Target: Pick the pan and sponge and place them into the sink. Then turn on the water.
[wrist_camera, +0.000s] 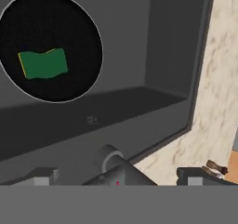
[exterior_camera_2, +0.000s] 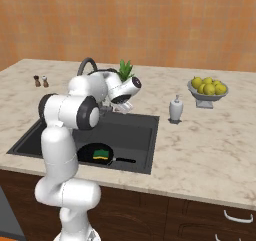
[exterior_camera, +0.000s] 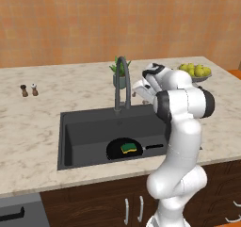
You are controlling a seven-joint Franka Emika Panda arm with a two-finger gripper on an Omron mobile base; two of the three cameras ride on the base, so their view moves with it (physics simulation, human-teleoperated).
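The black pan [exterior_camera: 123, 149] lies inside the dark grey sink [exterior_camera: 84, 127], near its front wall, with its handle pointing right. The sponge [exterior_camera: 128, 148], green side up, rests in the pan. In the hand view the pan [wrist_camera: 51, 23] and the sponge [wrist_camera: 42, 64] appear at the upper left. My gripper [exterior_camera: 141, 90] hovers above the sink's back rim, just right of the arched faucet [exterior_camera: 120, 82]. Its jaws stand open and hold nothing, and a grey cylindrical part of the faucet [wrist_camera: 111, 160] sits between the fingertips [wrist_camera: 44, 175]. No water runs.
A small potted plant [exterior_camera: 120, 73] stands behind the faucet. A bowl of lemons [exterior_camera_2: 207, 90] and a white soap dispenser [exterior_camera_2: 175, 108] sit on the counter right of the sink. Salt and pepper shakers [exterior_camera: 28, 90] stand at the far left.
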